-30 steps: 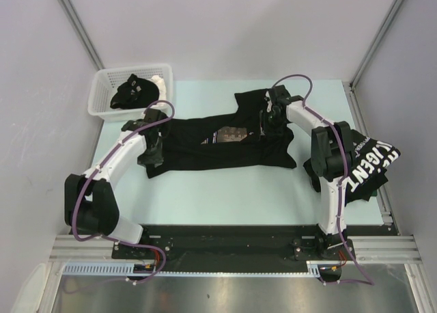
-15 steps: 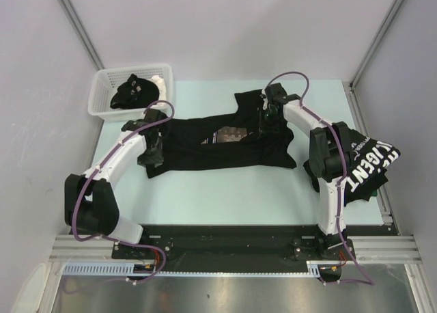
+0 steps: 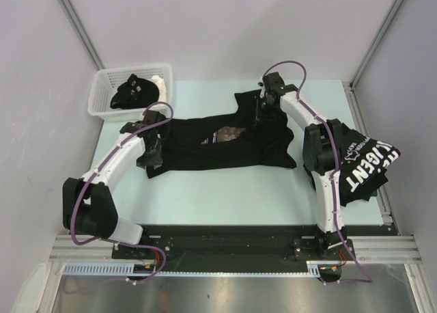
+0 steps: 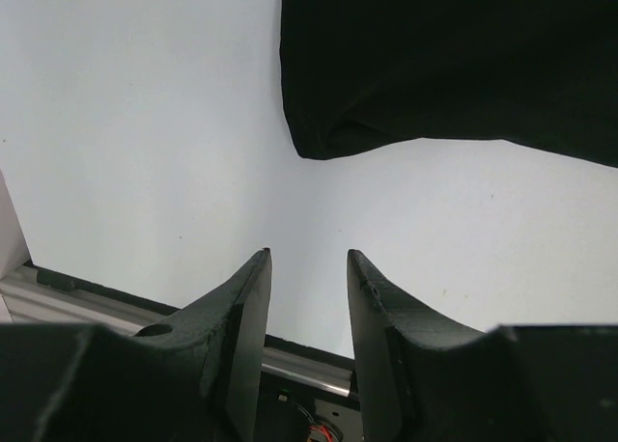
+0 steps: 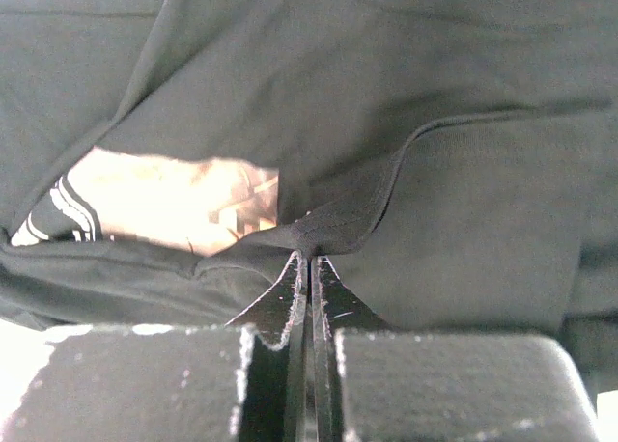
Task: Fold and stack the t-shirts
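Fabric of the printed t-shirt [image 3: 205, 152] lies spread lengthwise across the middle of the pale table [image 3: 225, 190]. It is black, and its reddish-brown chest print [image 3: 231, 134] shows through a gap in the folds. My right gripper [image 5: 311, 259] is clamped tight on a raised ridge of that cloth beside a seam, just next to the print, toward the shirt's far right end; its fingers meet with only the pinched fold between their tips. My left gripper [image 4: 307, 259] stands with its jaws parted and nothing between them, over bare table by the shirt's near left corner. The rounded black edge there lies just beyond the fingertips and apart from them. Off at the right edge of the table the lettered t-shirt [image 3: 369, 164] sits bunched, its big white letters facing up. At the far left corner stands a white slotted basket [image 3: 109, 113] with dark cloth [image 3: 133, 91] inside.
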### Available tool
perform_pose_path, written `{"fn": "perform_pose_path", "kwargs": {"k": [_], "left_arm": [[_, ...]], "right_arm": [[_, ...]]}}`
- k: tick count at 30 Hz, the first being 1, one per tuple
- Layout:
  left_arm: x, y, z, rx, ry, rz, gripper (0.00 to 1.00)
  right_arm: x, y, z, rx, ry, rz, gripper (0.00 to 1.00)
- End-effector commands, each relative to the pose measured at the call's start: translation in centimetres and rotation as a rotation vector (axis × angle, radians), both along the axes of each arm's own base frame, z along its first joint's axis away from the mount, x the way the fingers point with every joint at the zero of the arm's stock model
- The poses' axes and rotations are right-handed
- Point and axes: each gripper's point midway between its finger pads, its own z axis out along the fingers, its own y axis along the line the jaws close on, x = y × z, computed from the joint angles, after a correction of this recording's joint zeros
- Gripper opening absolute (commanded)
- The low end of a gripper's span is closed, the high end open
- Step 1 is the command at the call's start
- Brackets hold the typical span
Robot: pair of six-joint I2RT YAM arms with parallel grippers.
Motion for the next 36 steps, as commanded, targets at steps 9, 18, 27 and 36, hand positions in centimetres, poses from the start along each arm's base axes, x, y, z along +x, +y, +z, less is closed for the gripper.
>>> {"fn": "perform_pose_path", "kwargs": {"k": [9, 18, 27, 36], "left_arm": [[-1.4, 0.2, 0.6, -0.011, -0.023, 0.021, 0.43], [-0.7, -0.5, 0.5, -0.038, -0.034, 0.013, 0.43], [0.2, -0.8, 1.0, -0.046, -0.061, 0.003, 0.43], [1.2, -2.0, 0.0, -0.105, -0.071, -0.018, 0.44]], "right_arm": [[1.3, 3.8, -0.9, 0.112, 0.006, 0.032, 0.26], [3.4, 3.0, 3.9, 0.112, -0.148, 0.033, 0.42], [6.2, 0.6, 7.1, 0.094, -0.265, -0.021, 0.49], [7.6, -2.5, 11.2, 0.049, -0.37, -0.071, 0.73]]}}
